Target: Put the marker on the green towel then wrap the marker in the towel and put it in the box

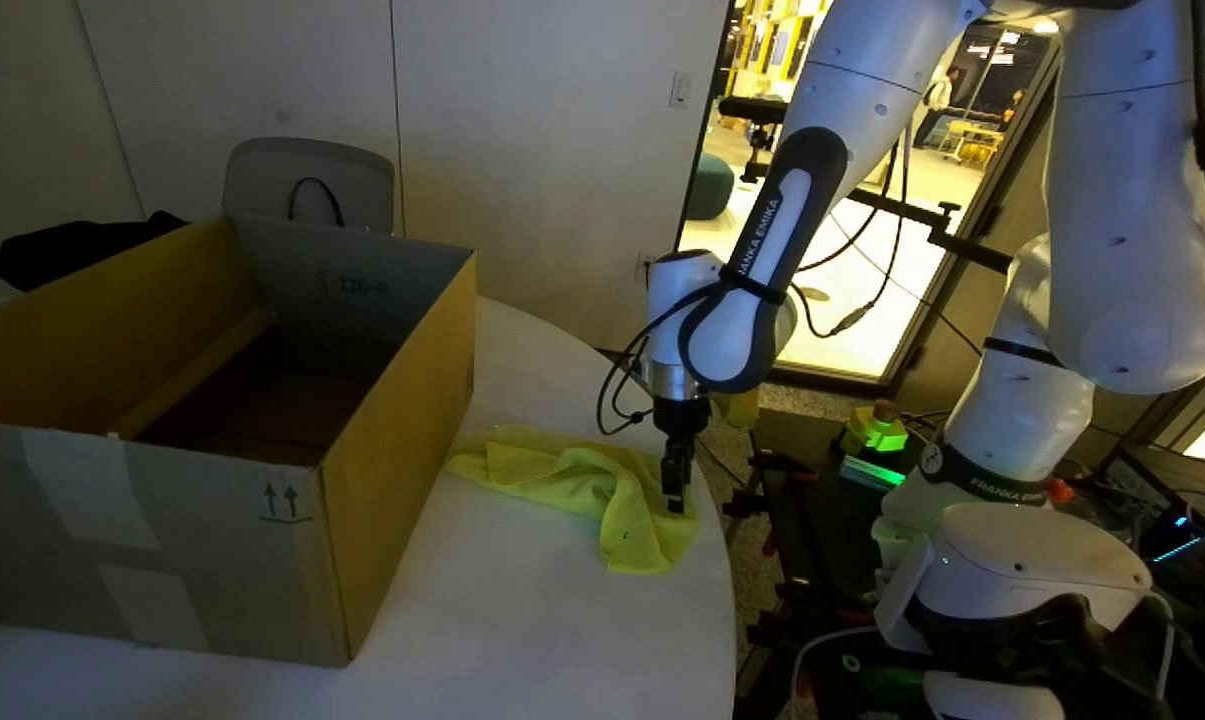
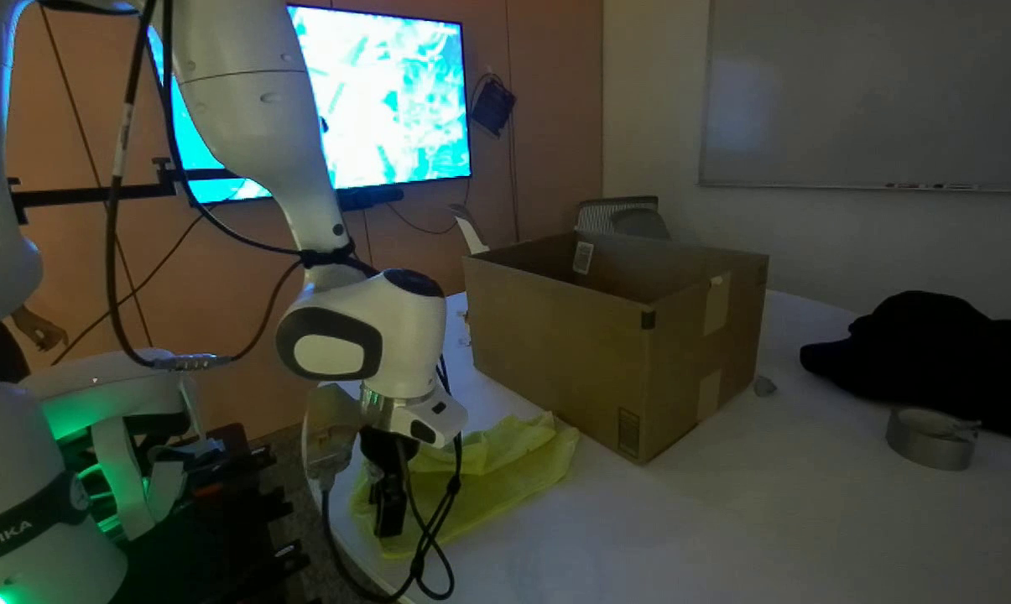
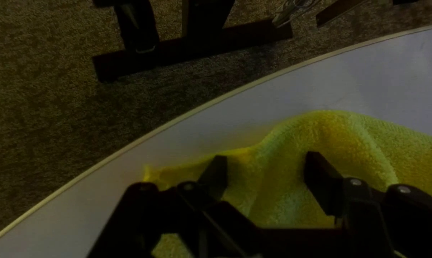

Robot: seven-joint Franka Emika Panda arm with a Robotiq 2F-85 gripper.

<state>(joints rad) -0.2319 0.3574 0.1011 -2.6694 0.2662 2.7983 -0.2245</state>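
Note:
The green towel (image 1: 552, 475) lies crumpled on the white table near its edge, beside the box; it also shows in an exterior view (image 2: 505, 478) and in the wrist view (image 3: 330, 139). My gripper (image 1: 674, 498) points down at the towel's end close to the table edge. In the wrist view the gripper (image 3: 265, 172) is open, its fingers apart with towel folds below and between them and nothing clasped. Whether the fingertips touch the cloth I cannot tell. The box (image 1: 397, 450) stands open on the table, also in an exterior view (image 2: 555, 335). The marker does not show.
The curved table edge (image 3: 201, 107) runs close to the gripper, with carpet beyond it. Cables hang beside the wrist. A black cloth (image 2: 933, 352) and a tape roll (image 2: 930, 440) lie on the table past the box. A grey chair (image 1: 307, 180) stands behind the box.

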